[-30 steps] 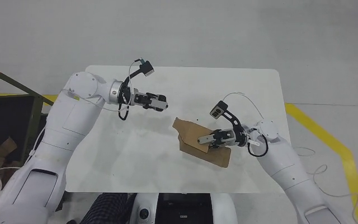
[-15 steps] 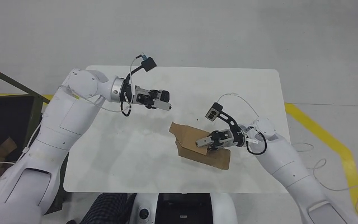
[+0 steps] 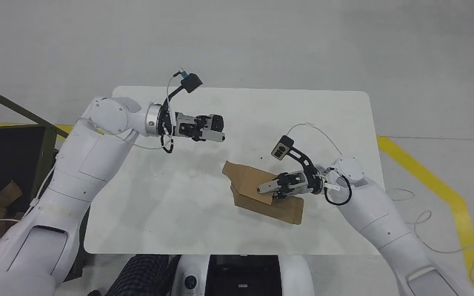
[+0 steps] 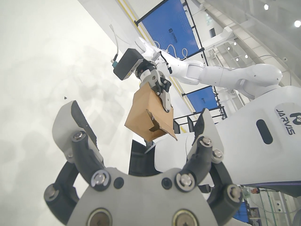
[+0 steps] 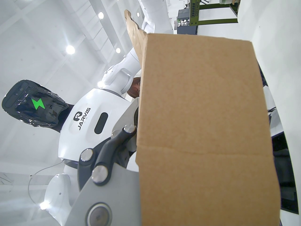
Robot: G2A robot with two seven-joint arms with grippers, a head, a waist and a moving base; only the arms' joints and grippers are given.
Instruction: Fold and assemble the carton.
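A brown carton (image 3: 248, 179), partly folded with one end open, is held up over the table's front right part. My right gripper (image 3: 268, 187) is shut on one of its panels, and the left wrist view shows those jaws clamped over the carton (image 4: 150, 116) edge. In the right wrist view the carton (image 5: 202, 118) stands close in front, hiding most of one finger (image 5: 110, 151). My left gripper (image 3: 215, 127) hangs over the table's middle, left of and behind the carton. It is open, with the fingers spread wide (image 4: 138, 110) and nothing between them.
The white table (image 3: 148, 200) has bare room on its left half and along the back. A dark bin with a green frame (image 3: 18, 144) stands on the floor beyond the left edge. A yellow floor line (image 3: 422, 166) runs past the right side.
My right gripper has held the carton almost still. My left gripper has shifted a little toward the back of the table, staying open.
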